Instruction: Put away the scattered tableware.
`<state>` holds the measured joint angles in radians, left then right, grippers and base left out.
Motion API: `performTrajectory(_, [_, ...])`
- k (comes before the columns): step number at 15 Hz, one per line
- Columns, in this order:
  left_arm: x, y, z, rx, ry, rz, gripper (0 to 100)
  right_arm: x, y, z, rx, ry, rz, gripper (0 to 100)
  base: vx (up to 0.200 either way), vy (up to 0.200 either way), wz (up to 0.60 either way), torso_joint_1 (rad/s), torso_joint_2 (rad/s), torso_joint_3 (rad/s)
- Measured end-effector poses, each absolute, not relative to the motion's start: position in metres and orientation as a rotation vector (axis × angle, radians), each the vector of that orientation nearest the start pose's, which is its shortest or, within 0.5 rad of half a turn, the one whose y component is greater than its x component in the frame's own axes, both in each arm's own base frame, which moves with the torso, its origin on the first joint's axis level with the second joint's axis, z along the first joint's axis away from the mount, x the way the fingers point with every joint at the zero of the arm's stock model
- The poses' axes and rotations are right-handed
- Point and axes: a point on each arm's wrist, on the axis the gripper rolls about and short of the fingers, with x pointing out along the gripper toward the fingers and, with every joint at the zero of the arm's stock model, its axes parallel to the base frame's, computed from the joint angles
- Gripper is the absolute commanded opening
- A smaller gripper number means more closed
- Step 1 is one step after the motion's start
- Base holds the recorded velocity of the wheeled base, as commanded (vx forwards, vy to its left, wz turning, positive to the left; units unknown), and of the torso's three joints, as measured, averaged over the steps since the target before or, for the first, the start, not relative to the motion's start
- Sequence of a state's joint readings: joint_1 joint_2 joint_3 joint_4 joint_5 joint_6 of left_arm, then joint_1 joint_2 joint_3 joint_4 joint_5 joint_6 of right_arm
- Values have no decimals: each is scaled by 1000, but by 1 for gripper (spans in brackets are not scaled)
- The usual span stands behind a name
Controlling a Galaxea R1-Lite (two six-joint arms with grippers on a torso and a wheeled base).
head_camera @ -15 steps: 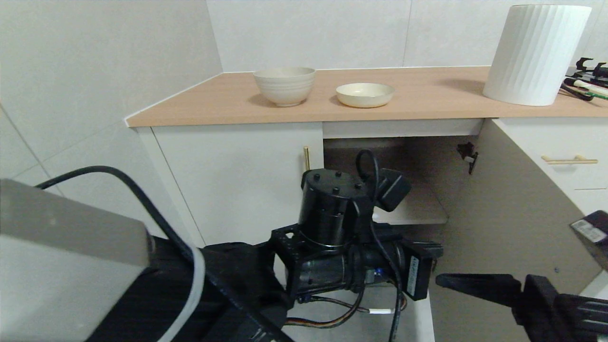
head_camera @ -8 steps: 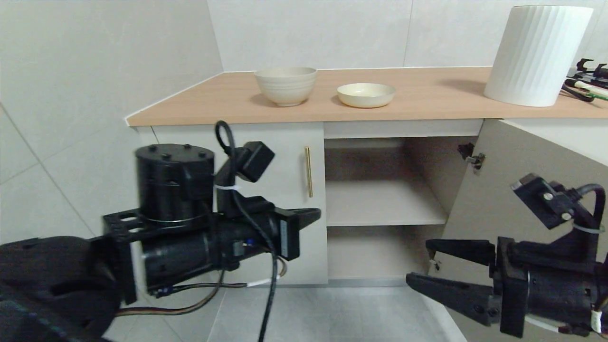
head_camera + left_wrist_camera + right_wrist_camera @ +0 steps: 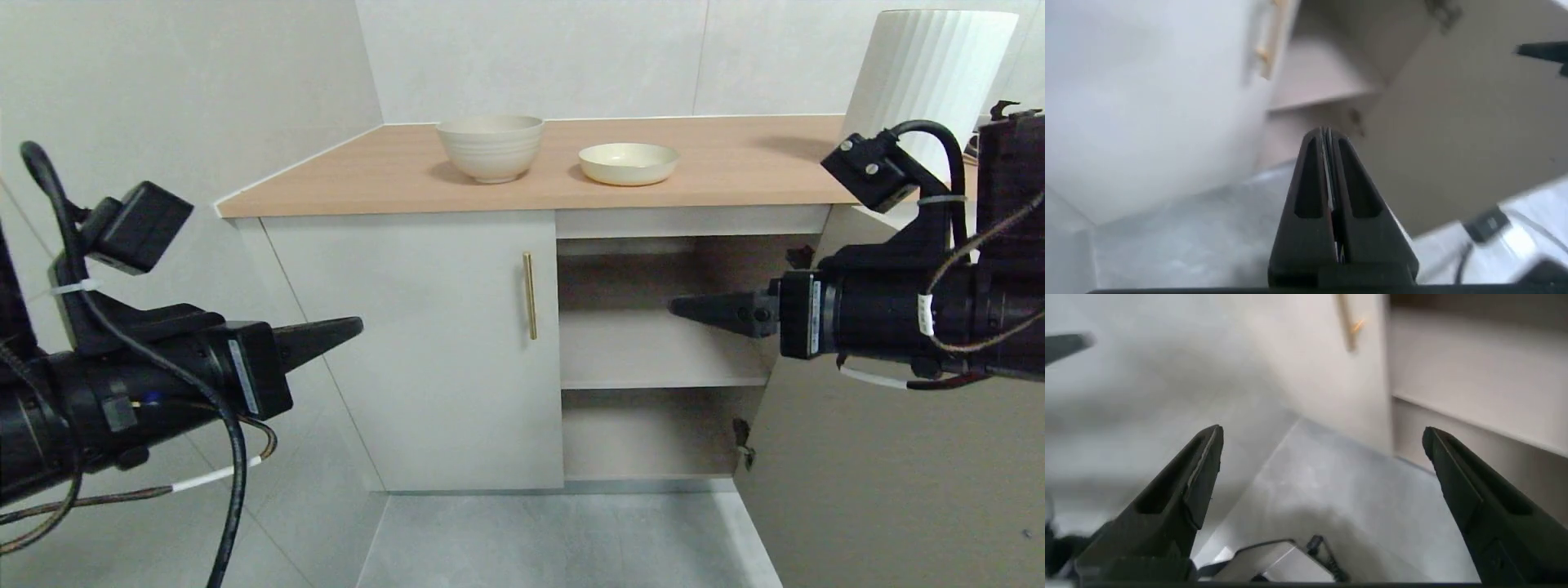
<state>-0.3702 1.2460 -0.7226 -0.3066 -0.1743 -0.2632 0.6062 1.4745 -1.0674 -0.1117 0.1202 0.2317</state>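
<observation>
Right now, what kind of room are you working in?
Most likely a kitchen: a wood-look countertop set against tiled walls, a bowl and a shallow dish on it, and a base cabinet below with one door open.

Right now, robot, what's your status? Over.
Left gripper jaws shut, right gripper jaws open, both empty. Bowl and dish on counter, untouched. Cupboard door open on the right; path to counter looks free.

Matte black left gripper [image 3: 347, 327] tapered to a wedge, matching right gripper [image 3: 679, 306], boxy wrist camera [image 3: 868, 170] with silver screws, looping black cables [image 3: 237, 457], white zip ties [image 3: 72, 287], white labels [image 3: 237, 366] on cylindrical wrists
</observation>
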Motion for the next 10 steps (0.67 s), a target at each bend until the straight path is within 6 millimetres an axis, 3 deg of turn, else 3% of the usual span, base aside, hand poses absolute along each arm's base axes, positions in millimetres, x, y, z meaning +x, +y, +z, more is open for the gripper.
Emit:
performTrajectory(3, [177,-65,247,-244,255,-482,100,221,154,275,136,416,632,100,0,0,0,0,0,0])
performTrajectory(10, [180,-59,260,-253,203,-465,100,221,155,273,128,432,623,100,0,0,0,0,0,0])
